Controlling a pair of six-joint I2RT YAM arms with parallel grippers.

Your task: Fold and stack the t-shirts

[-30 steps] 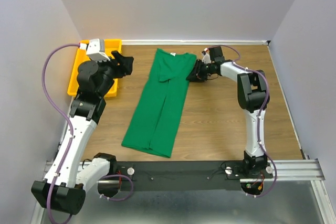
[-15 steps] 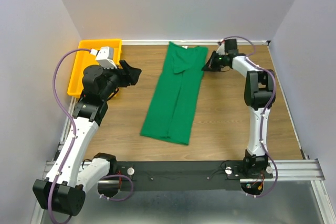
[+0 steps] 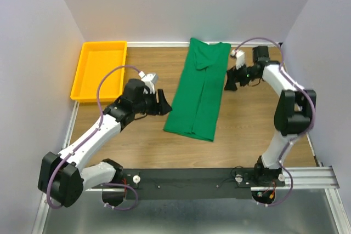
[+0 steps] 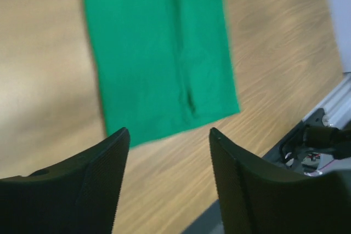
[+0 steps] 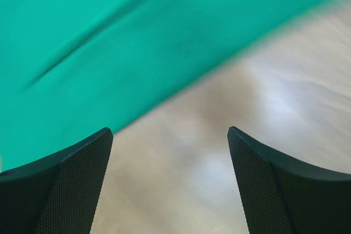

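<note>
A green t-shirt [image 3: 200, 91] lies folded into a long narrow strip on the wooden table, collar end at the back wall, hem end toward me. My left gripper [image 3: 163, 102] hovers just left of the strip's near half, open and empty; in its wrist view the t-shirt [image 4: 159, 47] lies ahead of the gripper [image 4: 169, 135]. My right gripper [image 3: 230, 80] stands open just right of the strip's upper half, apart from the cloth. Its wrist view shows the t-shirt [image 5: 109, 31] edge ahead and bare wood under the open gripper [image 5: 170, 135].
An orange tray [image 3: 100, 69] sits at the back left corner of the table. The black rail [image 3: 192, 176] with both arm bases runs along the near edge. Walls close in the back and both sides.
The t-shirt has slid to the right and toward the back. My right gripper let go of it and opened. My left arm swung from beside the tray down toward the shirt's near left side.
</note>
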